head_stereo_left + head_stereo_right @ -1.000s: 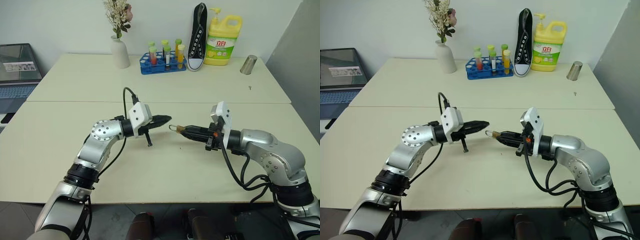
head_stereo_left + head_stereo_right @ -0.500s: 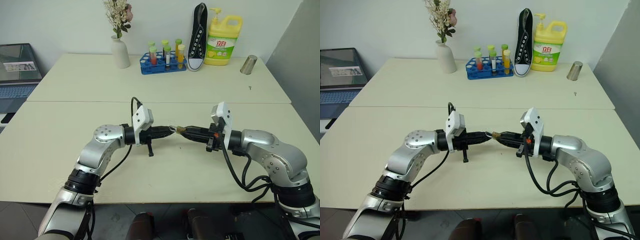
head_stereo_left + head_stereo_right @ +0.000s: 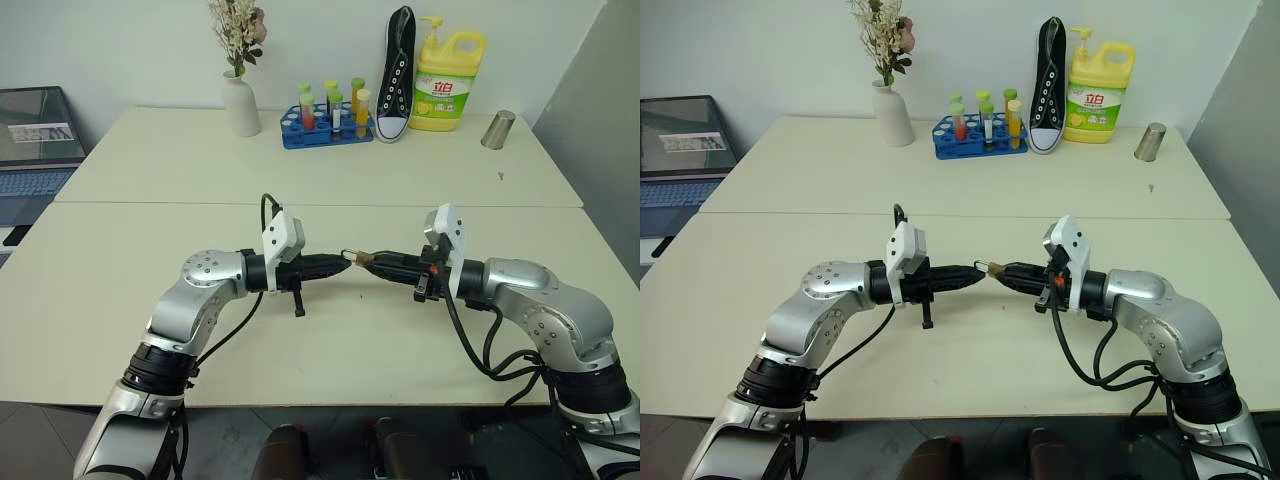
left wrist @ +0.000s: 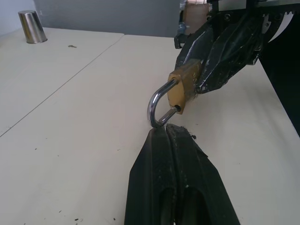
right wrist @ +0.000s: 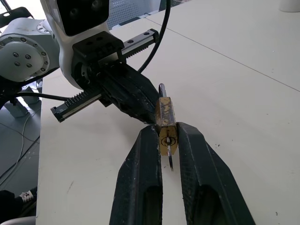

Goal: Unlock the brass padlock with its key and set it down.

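Above the table's (image 3: 120, 290) middle, we pinch the padlock (image 5: 165, 125) body in our right gripper (image 5: 168, 140), shackle (image 4: 158, 104) aimed at nine o'clock, so our left gripper (image 4: 165, 133), jaws pressed together, meets its loop. The key (image 5: 170, 161) sits in the keyhole facing our right wrist, so we judge the shackle is about to be pulled free.

You have two claws, the left claw (image 3: 343, 262) and the right claw (image 3: 364, 261), meeting mid-frame around one padlock (image 4: 184, 89) with one key (image 5: 169, 161) in it. Along the top of the frame you can count one vase (image 3: 239, 103) of flowers, one rack (image 3: 325, 128) holding six tubes, one shoe (image 3: 396, 72), one yellow bottle (image 3: 446, 83) and one metal cup (image 3: 496, 129). One laptop (image 3: 37, 140) sits at upper left.
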Robot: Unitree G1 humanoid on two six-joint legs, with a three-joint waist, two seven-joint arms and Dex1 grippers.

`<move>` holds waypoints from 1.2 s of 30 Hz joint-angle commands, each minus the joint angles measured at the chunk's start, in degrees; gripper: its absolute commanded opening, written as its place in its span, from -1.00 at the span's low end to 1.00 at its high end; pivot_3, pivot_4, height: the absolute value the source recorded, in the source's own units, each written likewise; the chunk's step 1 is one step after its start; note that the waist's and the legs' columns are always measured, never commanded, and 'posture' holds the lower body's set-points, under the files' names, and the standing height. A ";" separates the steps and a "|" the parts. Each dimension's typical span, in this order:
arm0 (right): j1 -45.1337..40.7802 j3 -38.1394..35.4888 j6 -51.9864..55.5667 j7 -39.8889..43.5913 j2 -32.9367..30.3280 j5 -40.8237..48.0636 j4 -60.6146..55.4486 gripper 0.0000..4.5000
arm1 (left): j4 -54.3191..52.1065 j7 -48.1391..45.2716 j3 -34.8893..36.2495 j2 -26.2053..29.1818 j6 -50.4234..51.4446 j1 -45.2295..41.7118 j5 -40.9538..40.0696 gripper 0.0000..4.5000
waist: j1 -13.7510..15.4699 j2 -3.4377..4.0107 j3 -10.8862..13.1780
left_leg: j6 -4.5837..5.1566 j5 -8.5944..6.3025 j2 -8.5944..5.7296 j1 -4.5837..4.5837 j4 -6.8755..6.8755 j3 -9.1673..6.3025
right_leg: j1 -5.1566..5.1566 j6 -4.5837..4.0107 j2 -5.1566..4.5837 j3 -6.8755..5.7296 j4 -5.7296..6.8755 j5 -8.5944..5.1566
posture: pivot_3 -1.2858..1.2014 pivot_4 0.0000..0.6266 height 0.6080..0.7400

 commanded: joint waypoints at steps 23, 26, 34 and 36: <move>0.72 0.00 1.19 3.07 -1.96 1.51 -1.97 -0.94 | -3.71 -0.15 1.76 -1.41 -0.86 0.81 0.42 -1.00 | 0.00 0.00 0.00 | 0.00 0.00 0.00 0.00 0.00 0.00 | 0.00 0.01 0.00 0.00 -0.01 0.00 | 0.03 -0.52 1.00; 0.53 0.04 1.04 2.99 -1.92 1.21 -1.56 -0.94 | -5.59 -1.31 1.41 -0.25 0.59 1.80 -0.26 -1.00 | -0.02 0.00 0.00 | 0.00 0.00 0.00 0.00 0.00 0.00 | 0.00 0.01 0.00 0.01 -0.01 -0.01 | 0.03 -0.52 1.00; 0.36 0.42 0.46 3.09 -1.67 0.05 -0.85 -0.94 | -9.44 -2.78 1.27 0.89 4.80 2.86 -2.45 -1.00 | 0.00 0.00 0.00 | 0.00 0.00 0.00 0.00 0.00 0.00 | 0.00 0.02 0.00 0.00 -0.01 -0.01 | 0.03 -0.52 1.00; 0.35 0.51 0.34 3.12 -1.77 -0.04 -0.79 -0.94 | -10.27 -2.77 1.47 0.83 6.05 2.77 -3.21 -1.00 | 0.00 0.00 0.00 | 0.00 0.00 0.00 0.00 0.00 0.00 | 0.00 0.02 0.00 0.00 -0.02 -0.01 | 0.03 -0.52 1.00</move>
